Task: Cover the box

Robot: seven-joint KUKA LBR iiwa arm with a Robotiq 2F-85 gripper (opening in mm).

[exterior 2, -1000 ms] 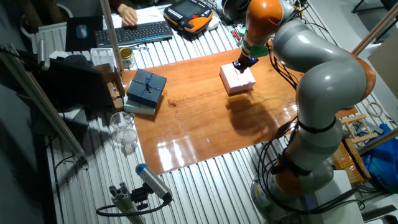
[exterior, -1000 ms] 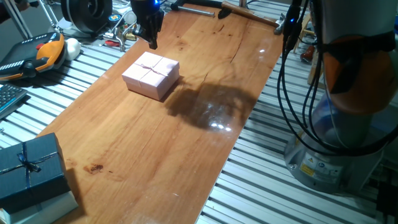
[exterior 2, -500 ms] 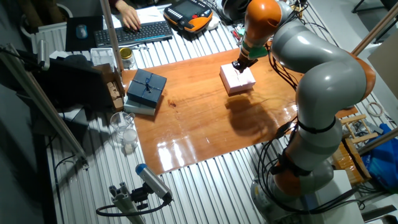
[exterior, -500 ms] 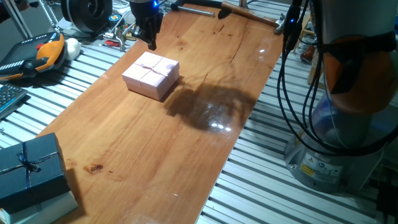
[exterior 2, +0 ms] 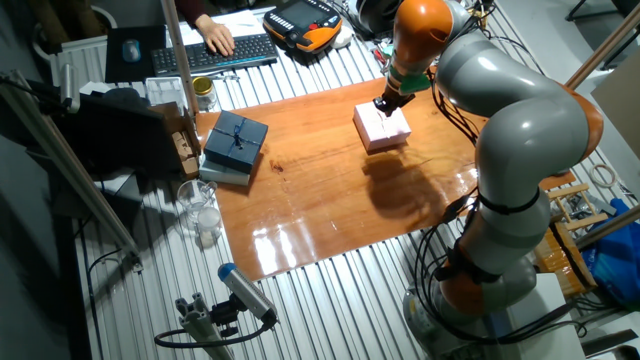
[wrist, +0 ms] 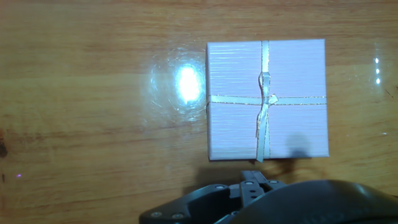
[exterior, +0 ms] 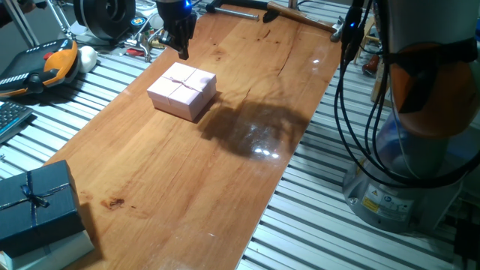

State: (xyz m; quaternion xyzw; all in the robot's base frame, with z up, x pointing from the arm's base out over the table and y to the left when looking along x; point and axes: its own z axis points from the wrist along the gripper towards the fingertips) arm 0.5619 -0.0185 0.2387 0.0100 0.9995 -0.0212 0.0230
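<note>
- The box (exterior: 182,91) sits on the table (exterior: 187,172) toward its far end in one fixed view, closed under its pink lid (wrist: 267,99).
- The lid lies flush and square on the box; none of the box's inside shows.
- A pale string (wrist: 263,99) crosses the lid in 2 lines, knotted near the middle, with a loose end hanging over 1 edge.
- The end effector (exterior: 180,34) hangs above the table just past the box's far corner, clear of the lid and holding nothing.
- Its fingers point down; they are together.
- In the hand view the gripper's jointed fingers show along the bottom edge, with the lid filling the upper right and a glare spot on the wood to its left.
- In the other fixed view the end effector (exterior 2: 388,103) stands over the far edge of the box (exterior 2: 382,128), the arm (exterior 2: 510,130) arching in from the right.
- A dark blue box (exterior: 34,202) with a ribbon rests on a pale block at the near left corner of the table, well apart from the pink one.
- Off the table's far side lie a keyboard (exterior 2: 215,52) with a hand (exterior 2: 215,38) on it and an orange and black pendant (exterior 2: 305,20).
- A clear cup (exterior 2: 197,205) stands beside the table near the dark blue box (exterior 2: 236,142).
</note>
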